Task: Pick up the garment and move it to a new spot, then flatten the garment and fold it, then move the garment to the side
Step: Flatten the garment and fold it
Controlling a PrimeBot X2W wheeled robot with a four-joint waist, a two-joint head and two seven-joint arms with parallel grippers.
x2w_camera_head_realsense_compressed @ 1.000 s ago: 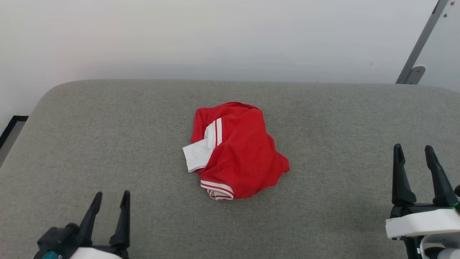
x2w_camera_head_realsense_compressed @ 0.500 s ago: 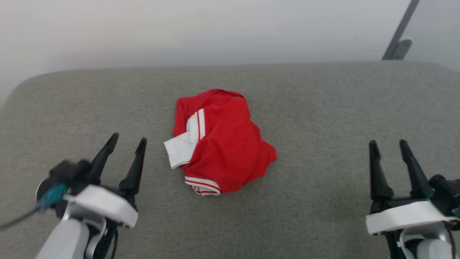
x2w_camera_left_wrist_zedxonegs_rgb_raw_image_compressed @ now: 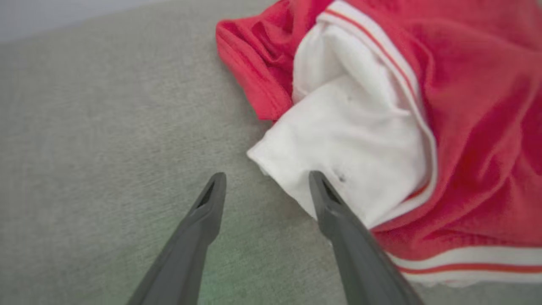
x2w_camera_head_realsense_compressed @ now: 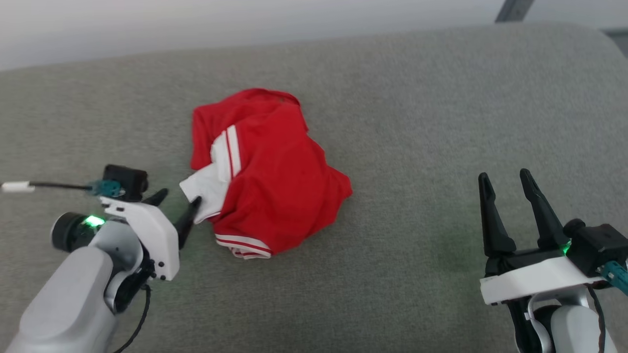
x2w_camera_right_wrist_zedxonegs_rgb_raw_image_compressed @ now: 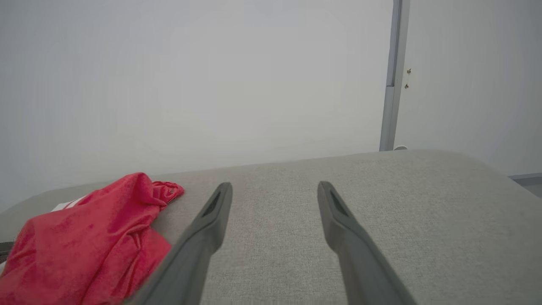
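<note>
The garment (x2w_camera_head_realsense_compressed: 274, 181), a red T-shirt with white striped sleeves, lies crumpled in a heap on the grey cushioned surface (x2w_camera_head_realsense_compressed: 417, 122). My left gripper (x2w_camera_head_realsense_compressed: 179, 198) is open just left of the heap, one fingertip at the edge of the white sleeve (x2w_camera_left_wrist_zedxonegs_rgb_raw_image_compressed: 351, 144). In the left wrist view the left gripper (x2w_camera_left_wrist_zedxonegs_rgb_raw_image_compressed: 264, 178) has nothing between its fingers, and its right finger lies over the sleeve's edge. My right gripper (x2w_camera_head_realsense_compressed: 505, 177) stands open well to the right of the garment, holding nothing. The right wrist view has the garment (x2w_camera_right_wrist_zedxonegs_rgb_raw_image_compressed: 89, 241) at lower left, beside the right gripper (x2w_camera_right_wrist_zedxonegs_rgb_raw_image_compressed: 274, 186).
The surface's far edge meets a pale wall (x2w_camera_right_wrist_zedxonegs_rgb_raw_image_compressed: 190, 76). A grey metal post (x2w_camera_right_wrist_zedxonegs_rgb_raw_image_compressed: 391, 76) rises at the back right. Bare grey fabric spreads right of the garment and in front of it.
The head camera has tilted down and turned, shifting the whole scene. My left gripper has reached forward and right up to the white sleeve. The right gripper has moved down.
</note>
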